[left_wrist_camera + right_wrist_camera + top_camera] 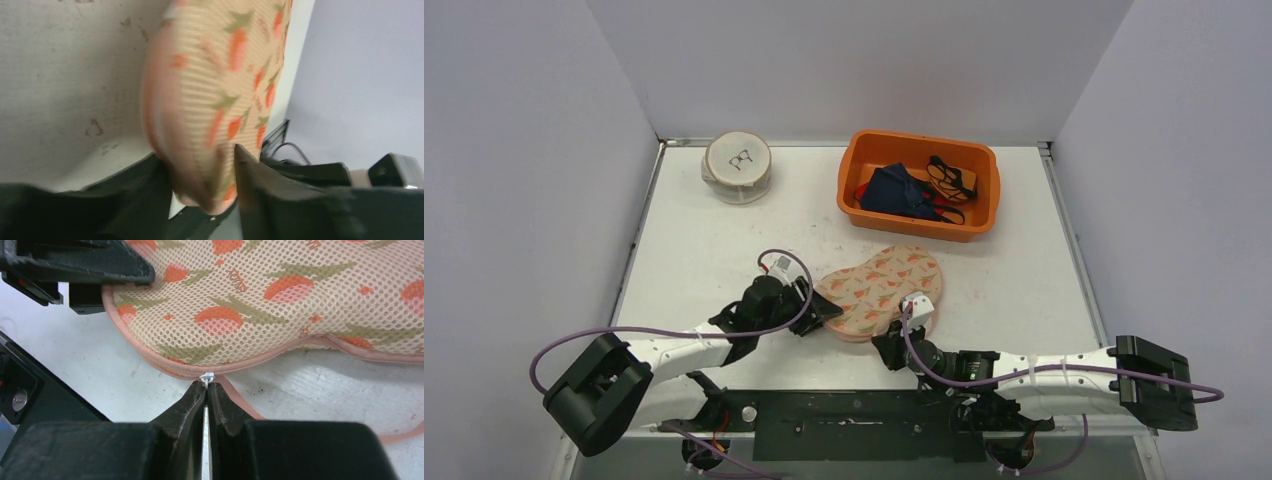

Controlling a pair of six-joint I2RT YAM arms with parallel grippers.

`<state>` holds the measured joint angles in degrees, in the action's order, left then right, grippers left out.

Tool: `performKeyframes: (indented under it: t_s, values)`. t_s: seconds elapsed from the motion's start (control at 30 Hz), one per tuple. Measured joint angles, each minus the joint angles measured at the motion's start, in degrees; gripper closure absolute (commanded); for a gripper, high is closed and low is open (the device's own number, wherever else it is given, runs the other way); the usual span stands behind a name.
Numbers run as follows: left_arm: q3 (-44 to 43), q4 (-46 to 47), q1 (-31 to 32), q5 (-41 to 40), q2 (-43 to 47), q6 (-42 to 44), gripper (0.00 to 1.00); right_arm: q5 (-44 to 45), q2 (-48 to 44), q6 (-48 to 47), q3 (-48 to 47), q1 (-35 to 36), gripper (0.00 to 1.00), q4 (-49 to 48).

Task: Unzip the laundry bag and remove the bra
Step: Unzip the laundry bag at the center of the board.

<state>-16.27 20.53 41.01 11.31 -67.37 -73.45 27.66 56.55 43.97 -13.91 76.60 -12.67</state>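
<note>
**Risk note: zipper pull pinched, hold on the bag's far end uncertain**

1. Left gripper [822,312]: its jaws stand on either side of the left end of the laundry bag [884,288], and the mesh fills the gap between them. The wrist view is blurred, so I cannot tell whether the fabric is clamped or merely straddled. If it is loose, any pull on the zipper will likely drag the whole bag across the tabletop [724,250] rather than run the slider.

2. Laundry bag: its near edge is held up off the tabletop between the two grippers. The bra is not visible; it is presumably inside, behind the printed mesh.

3. Right gripper [206,390]: clenched on the small white zipper pull [206,377], held only at the very fingertips. The pink zipper seam runs directly ahead of the tips, and a loose pink strip trails off to the gripper's right, which suggests that stretch is already parted.

Hazards, as judged:
- The pull is tiny and the bite shallow, so a sideways tug could slip it out.
- Pulling off the line of the seam could jam the slider in the mesh.
- Lifting would bunch the soft fabric under the fingers.
</note>
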Motion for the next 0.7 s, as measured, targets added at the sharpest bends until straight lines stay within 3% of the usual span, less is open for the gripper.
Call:
performKeyframes:
  t_s: [0.1,0.27,0.53,0.7]
  values:
    - [-1.16,-1.44,-0.24,0.7,0.07,1.36,0.23,0.0,0.07,-0.2,0.0,0.0,0.95,-0.04]
    - [-1.38,-9.66,-0.22,0.11,6.19,2.25,0.13,-0.5,1.16,-0.46,-0.15,0.02,0.95,-0.04]
    - [-0.9,-25.88,5.4,-6.25,26.97,-1.16,0.08,-2.6,5.66,-1.84,-3.26,0.9,0.95,-2.16]
    - [2.01,-27.28,12.98,-11.47,30.51,-7.13,0.08,-4.59,10.71,-3.56,-5.75,1.11,0.95,-4.63]
